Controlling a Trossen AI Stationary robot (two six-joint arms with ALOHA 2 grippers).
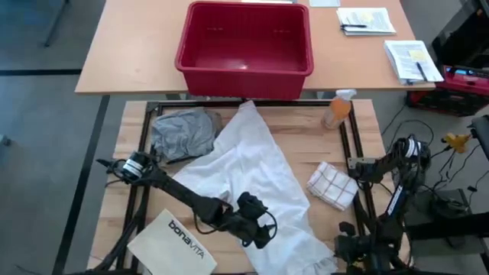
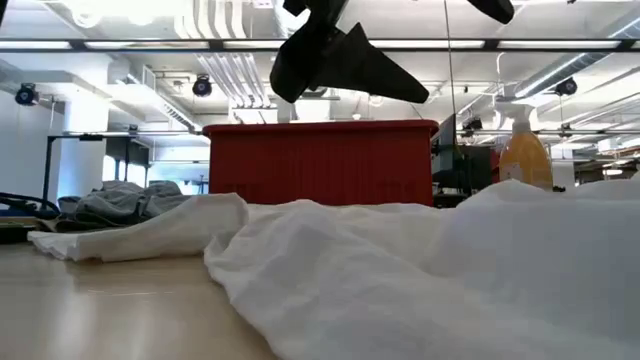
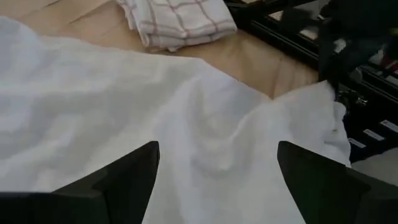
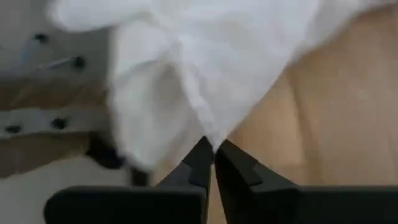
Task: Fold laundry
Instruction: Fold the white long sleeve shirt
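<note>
1. The white shirt (image 1: 256,172) lies crumpled and slantwise across the worktop (image 1: 306,141), from near the red bin (image 1: 244,38) to the front edge; spread it flat before folding.
2. The left gripper (image 3: 217,180) hovers over the middle of the shirt, fingers released and wide; lower it squarely before clenching.
3. The right gripper (image 4: 213,158), fingers clenched on the shirt's front corner, should pull outward gently.
</note>
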